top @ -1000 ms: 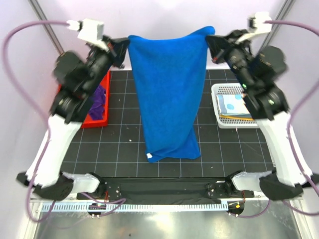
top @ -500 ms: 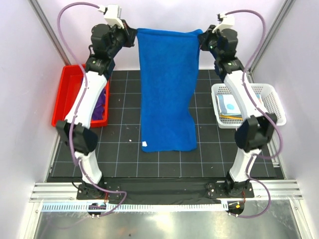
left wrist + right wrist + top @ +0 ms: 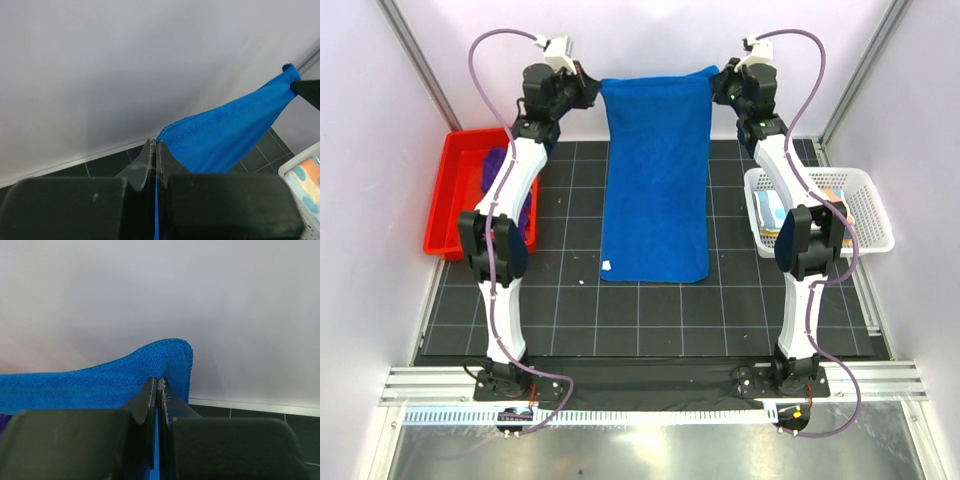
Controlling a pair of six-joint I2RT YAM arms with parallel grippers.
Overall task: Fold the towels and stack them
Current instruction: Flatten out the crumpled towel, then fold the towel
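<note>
Royal blue terry cloth fills the middle of the scene: the blue towel [image 3: 655,180] is held up at the far side of the table, stretched between both arms, which are raised high and reach far forward. The left gripper [image 3: 154,150] has its fingers pressed together on one upper corner, with the hem coming out just beside the tips, and the right gripper [image 3: 157,385] pinches the other upper corner in the same way. The top edge runs almost straight between them, so I think the grippers are apart on purpose, to pull the cloth flat and without wrinkles. The towel hangs down as one long panel, and its lower edge with a small white label [image 3: 607,266] seems to rest on the black mat [image 3: 570,300] near the centre. This looks like the preparation for laying it flat before the first fold. The purple towel [image 3: 496,160] waits in the red tray [image 3: 445,200] at the left, partly hidden by the arm, and a patterned cloth [image 3: 775,210] lies in the white basket [image 3: 865,215] at the right.
</note>
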